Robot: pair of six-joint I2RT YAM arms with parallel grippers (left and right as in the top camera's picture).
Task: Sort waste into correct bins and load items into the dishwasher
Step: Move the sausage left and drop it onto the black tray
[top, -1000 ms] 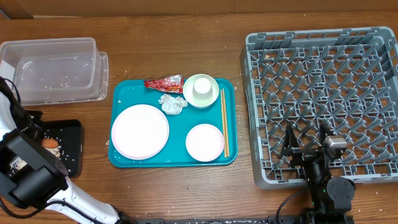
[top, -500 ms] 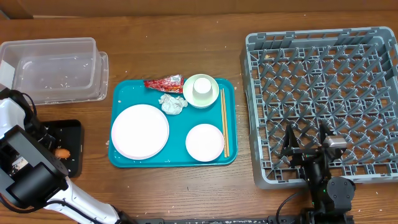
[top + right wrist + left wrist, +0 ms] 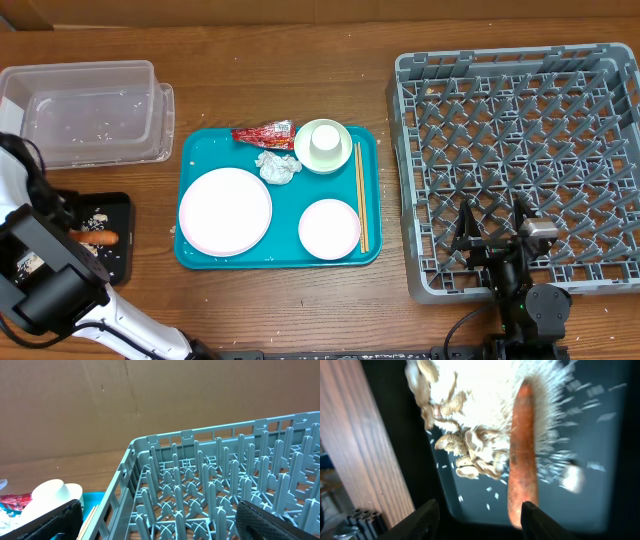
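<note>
The orange carrot lies in the black tray [image 3: 120, 262] among white and beige food scraps [image 3: 470, 445]. It also shows in the left wrist view [image 3: 524, 455]. My left gripper [image 3: 480, 512] is open and empty just above the tray, the carrot's end near its right finger. On the teal tray [image 3: 192, 150] lie the red wrapper [image 3: 263, 133], the tissue [image 3: 277, 166], the large plate [image 3: 225, 210], the smaller plate [image 3: 329, 228], the bowl with the cup upside down in it [image 3: 323, 146] and the chopsticks [image 3: 361, 196]. My right gripper [image 3: 492, 225] is open and empty over the grey rack's [image 3: 520, 130] front edge.
The clear tub [image 3: 90, 110] stands at the back left with a few crumbs in it, just behind the black tray. My left arm covers the table's front left corner. A brown cardboard wall runs along the back.
The carrot has left my left gripper and now lies flat in the black tray. The left gripper has opened and drawn back a little. The right arm has not moved.
</note>
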